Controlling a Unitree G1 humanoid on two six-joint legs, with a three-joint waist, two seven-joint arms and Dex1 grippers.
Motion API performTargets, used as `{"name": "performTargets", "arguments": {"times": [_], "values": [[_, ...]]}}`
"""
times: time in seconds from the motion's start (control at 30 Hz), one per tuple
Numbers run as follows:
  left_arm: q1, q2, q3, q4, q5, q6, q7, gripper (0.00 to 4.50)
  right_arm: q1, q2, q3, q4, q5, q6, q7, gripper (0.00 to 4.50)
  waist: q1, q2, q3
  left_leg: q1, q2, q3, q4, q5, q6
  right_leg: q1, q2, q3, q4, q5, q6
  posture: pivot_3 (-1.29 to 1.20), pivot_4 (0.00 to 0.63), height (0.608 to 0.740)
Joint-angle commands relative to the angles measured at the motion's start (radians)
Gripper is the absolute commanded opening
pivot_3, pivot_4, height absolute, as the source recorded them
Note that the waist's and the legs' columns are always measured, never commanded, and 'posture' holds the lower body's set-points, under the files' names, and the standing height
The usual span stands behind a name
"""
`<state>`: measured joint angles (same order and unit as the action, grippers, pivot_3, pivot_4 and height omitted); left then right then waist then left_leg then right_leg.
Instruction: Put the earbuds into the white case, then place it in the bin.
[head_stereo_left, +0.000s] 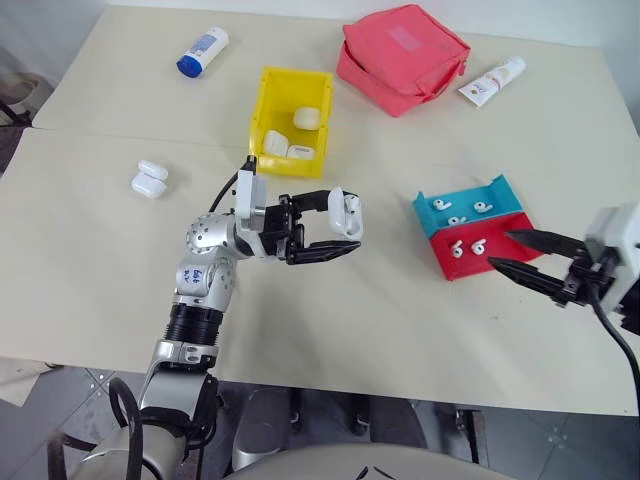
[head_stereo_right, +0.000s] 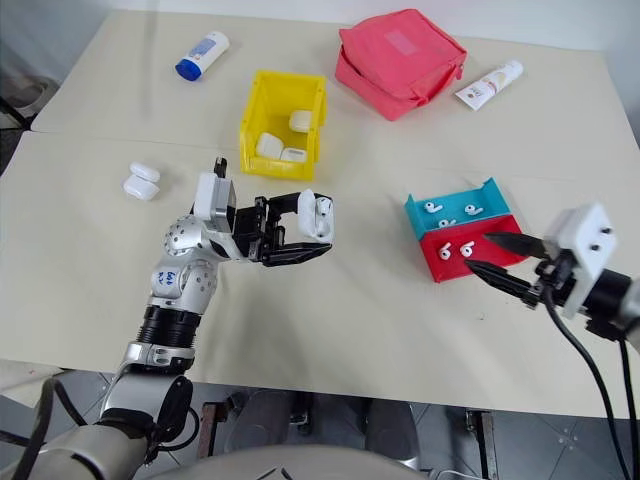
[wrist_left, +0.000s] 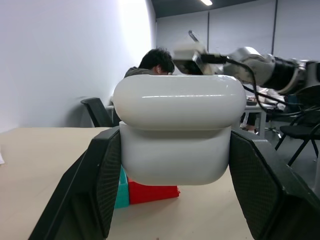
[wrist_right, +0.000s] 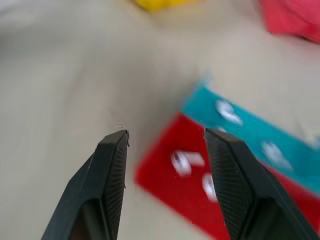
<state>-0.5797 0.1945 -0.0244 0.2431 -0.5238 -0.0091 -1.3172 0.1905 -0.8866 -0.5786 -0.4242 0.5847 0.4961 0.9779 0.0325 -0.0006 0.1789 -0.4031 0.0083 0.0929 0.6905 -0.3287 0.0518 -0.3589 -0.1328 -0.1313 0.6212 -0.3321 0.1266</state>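
Observation:
My left gripper (head_stereo_left: 348, 224) is shut on the white case (head_stereo_left: 345, 212), held above the table's middle; the case (wrist_left: 177, 135) sits squeezed between both fingers. An earbud shows at the case's top. My right gripper (head_stereo_left: 502, 249) hangs open and empty just right of the red tray (head_stereo_left: 500, 232); its tips (wrist_right: 166, 132) point toward that tray. Several loose earbuds (head_stereo_left: 458, 250) lie in the red tray and in the teal tray (head_stereo_left: 500, 192) behind it. The yellow bin (head_stereo_left: 260, 110) stands behind the left gripper and holds three white cases (head_stereo_left: 306, 117).
One more white case lies at the left. At the back are a white bottle with a blue cap (head_stereo_left: 203, 52), a red pouch (head_stereo_left: 402, 57) and a white tube (head_stereo_left: 492, 82). A person (wrist_left: 157, 62) sits beyond the table.

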Motion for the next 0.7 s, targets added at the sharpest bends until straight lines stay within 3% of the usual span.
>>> {"name": "performTargets", "arguments": {"times": [0.03, 0.23, 0.37, 0.57, 0.7], "values": [[-0.027, -0.009, -0.003, -0.007, -0.018, -0.005, -0.016, 2.8, 0.125, 0.049, -0.157, -0.009, -0.007, -0.035, 0.014, 2.5, 0.0, 0.0, 0.0, 0.0, 0.001, 0.0, 0.0, 0.0, 0.0, 0.0, 0.001, 0.0, 0.0, 0.0, 0.0, 0.0, 0.15, 0.74], [-0.027, -0.024, -0.006, -0.006, -0.013, -0.009, -0.013, 2.8, 0.18, 0.055, -0.203, -0.023, 0.005, -0.032, 0.013, 2.5, -0.009, 0.0, 0.0, 0.001, 0.001, 0.002, 0.0, 0.0, 0.0, 0.0, 0.001, 0.002, -0.001, 0.0, 0.0, 0.0, 0.15, 0.74], [-0.012, -0.024, -0.005, -0.024, -0.014, -0.01, -0.012, 2.8, 0.123, 0.026, -0.162, -0.037, 0.011, -0.009, -0.007, 2.5, -0.009, 0.0, 0.0, 0.001, 0.002, 0.001, 0.0, 0.0, -0.001, 0.0, 0.002, 0.002, -0.001, 0.0, 0.0, 0.0, 0.15, 0.74], [0.011, -0.026, 0.006, -0.068, -0.008, -0.034, 0.029, 2.8, -0.16, -0.1, 0.053, 0.027, -0.014, 0.062, -0.048, 2.5, -0.01, 0.001, 0.0, 0.001, 0.002, 0.001, 0.0, 0.001, -0.001, 0.0, 0.002, 0.002, -0.001, 0.0, 0.0, 0.0, 0.15, 0.74], [0.047, -0.028, 0.003, -0.109, -0.005, -0.044, 0.06, 2.8, -0.403, -0.17, 0.269, 0.161, -0.101, 0.092, -0.049, 2.5, -0.008, 0.001, 0.0, 0.001, 0.001, 0.001, 0.001, 0.0, -0.001, 0.0, 0.0, 0.001, -0.001, 0.0, 0.0, 0.0, 0.15, 0.74]]}}
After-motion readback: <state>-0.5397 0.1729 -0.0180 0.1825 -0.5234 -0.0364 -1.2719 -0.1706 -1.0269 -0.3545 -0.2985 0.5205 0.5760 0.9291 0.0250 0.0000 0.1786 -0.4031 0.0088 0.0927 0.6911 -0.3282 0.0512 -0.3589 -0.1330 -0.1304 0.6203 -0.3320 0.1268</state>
